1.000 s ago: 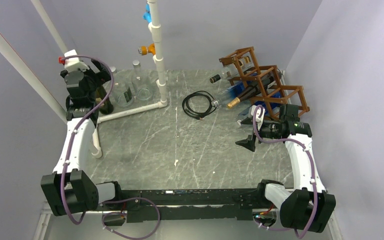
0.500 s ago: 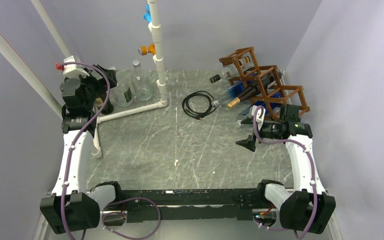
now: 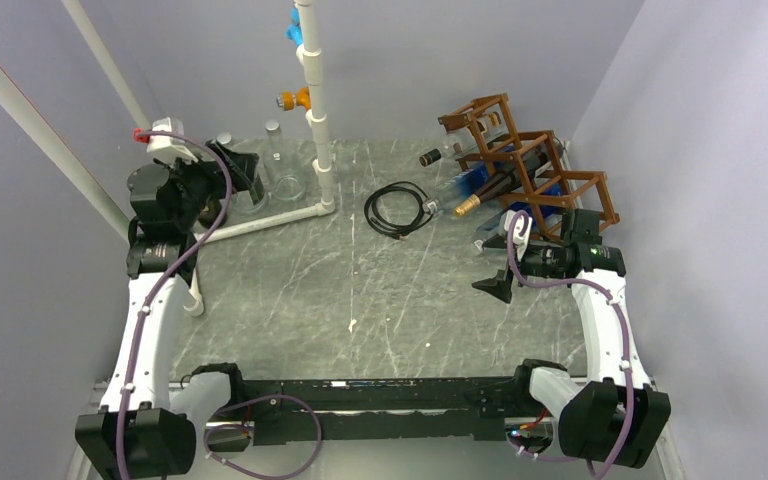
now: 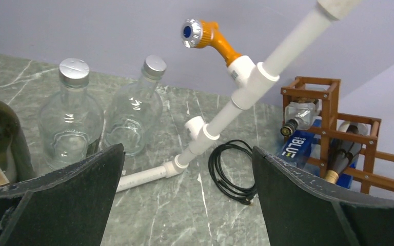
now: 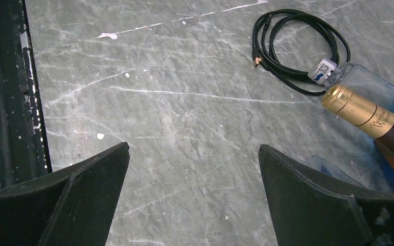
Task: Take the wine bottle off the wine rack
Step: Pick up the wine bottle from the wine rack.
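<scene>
well, the wine rack (image 3: 526,165) stands at the far right corner of the grey marbled table (image 3: 360,300), close to the right wall. a dark wine bottle (image 3: 500,185) with a gold foil neck lies in one of its cells, neck poking out toward the table's middle, beside a clear bottle with a blue label (image 3: 457,187). the right gripper (image 3: 492,265) is just in front of the rack, jaws spread wide with nothing between them. the left gripper (image 3: 222,172) is well apart at the far left, equally wide and empty, near two clear glass bottles (image 4: 72,120) and a white pipe (image 3: 315,110). a coiled black cable (image 3: 398,208) lies between pipe and rack.
</scene>
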